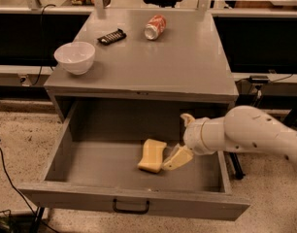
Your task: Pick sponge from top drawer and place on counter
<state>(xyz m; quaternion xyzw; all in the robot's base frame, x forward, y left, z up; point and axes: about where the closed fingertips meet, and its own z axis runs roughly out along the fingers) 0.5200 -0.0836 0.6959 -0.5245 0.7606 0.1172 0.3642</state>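
Note:
The pale yellow sponge (152, 155) lies on the floor of the open top drawer (80, 194), a little right of centre. The drawer is pulled out from the grey cabinet, with a dark handle (131, 208) at its front. My gripper (182, 139) has come into the drawer from the right on a white arm. It is open. Its lower cream finger (176, 158) is right beside the sponge's right edge, and I cannot tell if it touches. The upper finger (187, 119) stands apart near the drawer's back. The grey counter (182, 67) is above the drawer.
On the counter stand a white bowl (74, 56) at front left, a black flat packet (112, 36) behind it, and a red-and-white can (155, 26) lying on its side at the back. Dark shelving lies behind the cabinet. A black cable (8, 174) runs over the speckled floor at left.

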